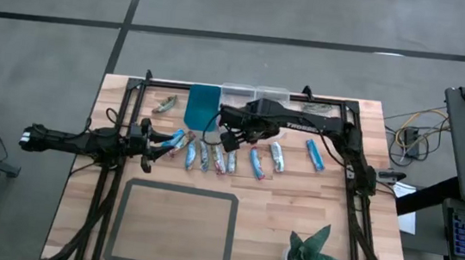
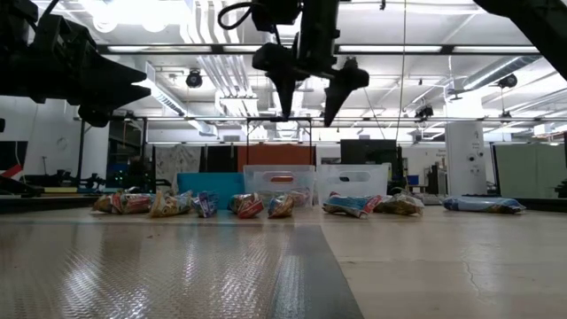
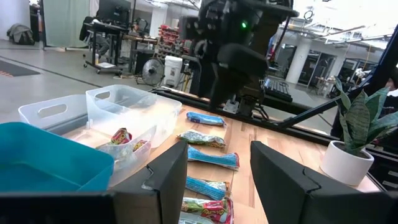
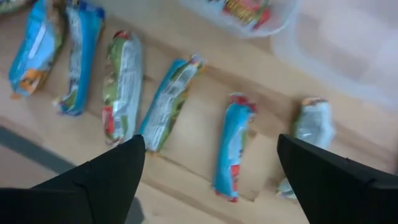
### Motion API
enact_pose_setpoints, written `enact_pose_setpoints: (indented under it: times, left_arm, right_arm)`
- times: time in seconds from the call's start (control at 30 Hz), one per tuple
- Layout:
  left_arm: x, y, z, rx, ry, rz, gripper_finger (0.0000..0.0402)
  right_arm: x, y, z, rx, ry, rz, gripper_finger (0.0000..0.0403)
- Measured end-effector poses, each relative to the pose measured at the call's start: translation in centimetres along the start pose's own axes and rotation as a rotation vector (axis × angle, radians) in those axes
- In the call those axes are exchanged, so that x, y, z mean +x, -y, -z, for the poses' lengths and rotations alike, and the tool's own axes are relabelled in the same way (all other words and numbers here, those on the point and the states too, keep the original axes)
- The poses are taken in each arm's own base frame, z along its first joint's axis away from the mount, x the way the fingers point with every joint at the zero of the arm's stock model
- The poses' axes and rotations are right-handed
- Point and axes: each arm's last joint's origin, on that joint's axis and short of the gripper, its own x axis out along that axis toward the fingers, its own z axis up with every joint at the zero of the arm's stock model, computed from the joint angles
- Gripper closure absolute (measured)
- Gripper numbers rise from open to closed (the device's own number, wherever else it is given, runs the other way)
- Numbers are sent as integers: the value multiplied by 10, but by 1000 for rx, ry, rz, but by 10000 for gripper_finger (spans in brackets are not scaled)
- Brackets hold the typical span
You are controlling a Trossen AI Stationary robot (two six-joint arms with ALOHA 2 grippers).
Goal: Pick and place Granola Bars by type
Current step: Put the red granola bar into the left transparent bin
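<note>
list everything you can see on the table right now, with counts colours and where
granola bars: about nine, blue, greenish-silver and reddish wrappers, in a row across the table's middle
lone bar: one, greenish-silver, far left, beside the teal bin
teal bin: one, far edge
clear bins: two, far edge, one holding a reddish bar
grey mat: one, near edge
potted plant: one, green in a white pot, near right corner
left claw: one, dark, partly open, empty, at the row's left end
right claw: one, dark, open, empty, raised above the row

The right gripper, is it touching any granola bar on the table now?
Apart. The low view shows the right gripper open, high above the granola bars, with clear space under its fingertips.
</note>
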Motion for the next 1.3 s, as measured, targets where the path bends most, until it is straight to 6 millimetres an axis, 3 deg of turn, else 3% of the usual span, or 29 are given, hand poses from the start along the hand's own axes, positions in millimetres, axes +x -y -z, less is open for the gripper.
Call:
enact_pose_setpoints:
  times: [0.53, 1.3]
  left_arm:
    - [0, 0, 0, 0, 0, 0, 243]
    - [0, 0, 0, 0, 0, 0, 243]
  right_arm:
    - [43, 13, 40, 70, -77, -53, 49]
    - [108, 35, 72, 82, -177, -34, 51]
